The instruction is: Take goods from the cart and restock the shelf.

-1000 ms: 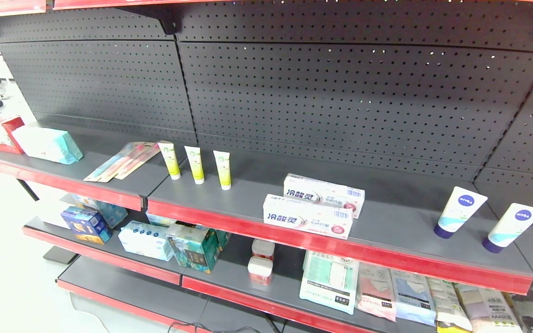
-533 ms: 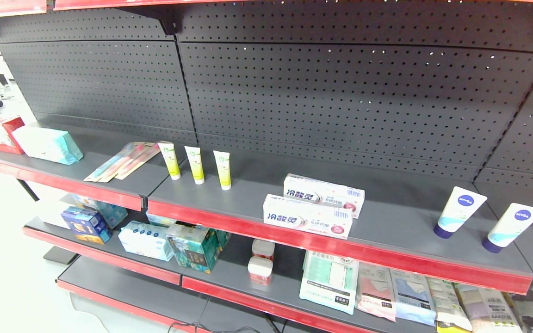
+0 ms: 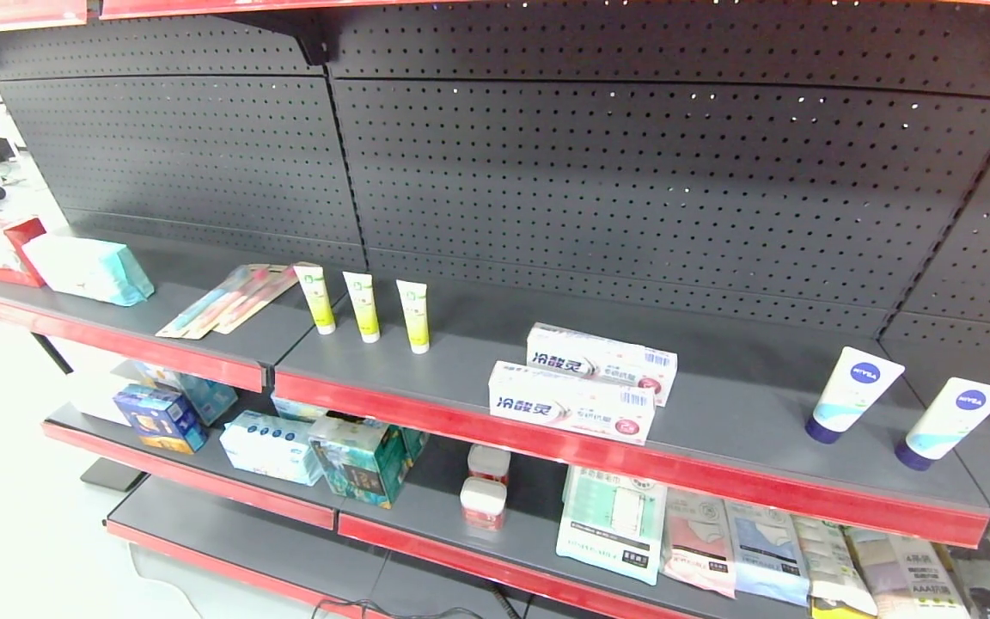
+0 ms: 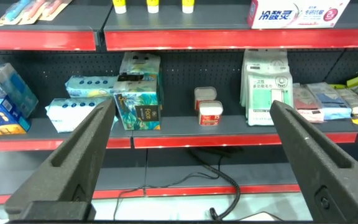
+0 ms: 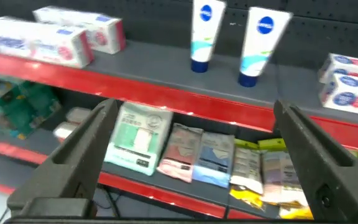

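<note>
Black left gripper [image 4: 192, 104] spread wide, right gripper [image 5: 194, 104] likewise, facing shelf [image 4: 179, 40]

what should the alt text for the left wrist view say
The left end effector, open and empty, faces a red-edged store shelf. Seen between its dark fingers, a green box, two small red-and-white jars and a white pack sit on the middle level, with a toothpaste box above.

matt perforated metal shelf [image 3: 718, 404]; glossy cardboard toothpaste boxes [image 3: 571, 401].
</note>
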### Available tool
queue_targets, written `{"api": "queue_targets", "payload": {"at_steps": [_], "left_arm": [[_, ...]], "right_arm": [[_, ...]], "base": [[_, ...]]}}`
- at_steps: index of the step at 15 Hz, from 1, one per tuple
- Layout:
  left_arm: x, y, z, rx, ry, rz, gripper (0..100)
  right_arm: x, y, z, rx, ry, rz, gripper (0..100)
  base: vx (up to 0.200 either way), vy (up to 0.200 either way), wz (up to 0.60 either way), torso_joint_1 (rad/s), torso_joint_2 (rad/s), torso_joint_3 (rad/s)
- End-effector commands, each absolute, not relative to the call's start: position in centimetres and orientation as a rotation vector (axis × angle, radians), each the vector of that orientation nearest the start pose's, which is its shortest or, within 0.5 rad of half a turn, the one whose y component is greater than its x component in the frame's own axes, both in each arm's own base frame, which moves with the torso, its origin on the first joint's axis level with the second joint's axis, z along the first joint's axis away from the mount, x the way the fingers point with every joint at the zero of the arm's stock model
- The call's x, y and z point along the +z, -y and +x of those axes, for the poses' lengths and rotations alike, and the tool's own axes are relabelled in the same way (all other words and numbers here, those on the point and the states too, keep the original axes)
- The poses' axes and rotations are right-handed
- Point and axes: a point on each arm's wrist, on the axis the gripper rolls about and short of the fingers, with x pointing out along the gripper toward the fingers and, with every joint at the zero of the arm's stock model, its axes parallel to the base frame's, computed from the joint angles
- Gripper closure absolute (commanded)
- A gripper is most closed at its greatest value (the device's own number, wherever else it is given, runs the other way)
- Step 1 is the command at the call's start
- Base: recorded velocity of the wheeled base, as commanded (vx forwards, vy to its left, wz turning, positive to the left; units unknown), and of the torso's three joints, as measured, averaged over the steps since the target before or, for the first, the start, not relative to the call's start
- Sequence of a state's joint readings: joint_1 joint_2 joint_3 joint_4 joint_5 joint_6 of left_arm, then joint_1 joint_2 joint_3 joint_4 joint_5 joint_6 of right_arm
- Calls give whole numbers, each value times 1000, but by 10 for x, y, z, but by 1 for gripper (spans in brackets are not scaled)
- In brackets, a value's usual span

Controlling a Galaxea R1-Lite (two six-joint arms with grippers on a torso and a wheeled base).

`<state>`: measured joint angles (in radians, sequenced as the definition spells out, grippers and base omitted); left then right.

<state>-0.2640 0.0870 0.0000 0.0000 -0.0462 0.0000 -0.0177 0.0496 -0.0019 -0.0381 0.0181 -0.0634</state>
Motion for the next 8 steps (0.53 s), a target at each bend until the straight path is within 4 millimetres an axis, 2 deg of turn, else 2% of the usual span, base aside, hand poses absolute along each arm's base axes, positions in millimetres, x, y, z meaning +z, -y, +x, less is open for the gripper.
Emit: {"api": "queue_targets", "payload": {"at_steps": [1,5,8], "left_arm": [[77,-3,-16,-313,-84,11,0],[75,-6,-22,-364,-1,-3,0],[75,-6,-22,-364,0,2,0]], "right_arm": [[77,-1,-23,47,8,-60,0],[76,-1,-23,31,3,-12,0],[76,-1,-23,29,3,-15,0]], "base": [[0,0,0,0,0,0],[0,0,0,0,0,0],[0,0,0,0,0,0]]}}
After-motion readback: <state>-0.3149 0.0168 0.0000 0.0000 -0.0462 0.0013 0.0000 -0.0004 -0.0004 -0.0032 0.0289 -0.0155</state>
